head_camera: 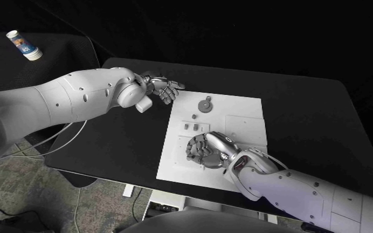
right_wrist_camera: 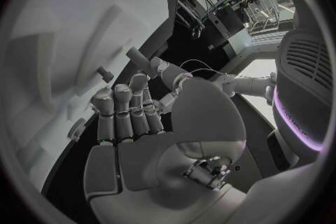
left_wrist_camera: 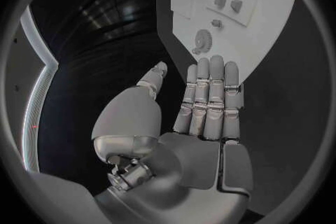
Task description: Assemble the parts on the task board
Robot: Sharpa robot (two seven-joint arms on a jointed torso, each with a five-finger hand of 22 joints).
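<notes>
**Right hand working over the near half of the board**

The right hand [head_camera: 208, 149] is hovering low over the near part of the task board [head_camera: 241, 130], its fingers curling inward; whether they are pinching anything I cannot tell. Just beside its fingertips, small grey parts [head_camera: 192, 127] are sitting on the board. Farther off, a round gear-like part [head_camera: 205, 105] is lying near the far edge. The left hand [head_camera: 161, 88] is waiting at the board's far left corner, fingers straight and pressed together, holding nothing. A stack of paper cups [head_camera: 23, 46] is standing well apart, far left.
</notes>
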